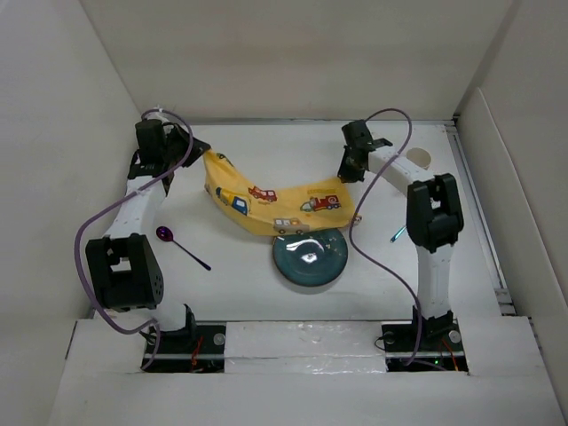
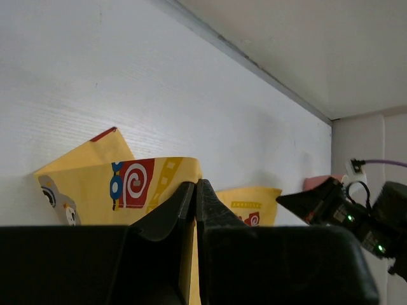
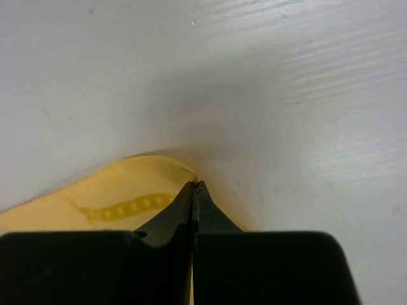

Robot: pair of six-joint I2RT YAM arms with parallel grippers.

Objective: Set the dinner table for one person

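Note:
The yellow cloth mat (image 1: pixel 266 209) printed with small cars hangs in a sagging band between my two grippers over the white dinner table (image 1: pixel 284 146). My left gripper (image 1: pixel 202 153) is shut on the mat's far left corner; in the left wrist view the jaws (image 2: pixel 196 184) pinch yellow cloth (image 2: pixel 146 184). At the right end, my right gripper (image 1: pixel 348 176) is shut on the mat's corner, and the cloth (image 3: pixel 127 197) shows at the jaw tips (image 3: pixel 194 185). The mat's lower edge overlaps the far rim of a dark teal plate (image 1: pixel 311 259).
A purple spoon (image 1: pixel 182 247) lies left of the plate. A teal-handled utensil (image 1: pixel 397 233) lies beside the right arm. A pale cup (image 1: pixel 418 161) stands at the far right. White walls close the table in on three sides.

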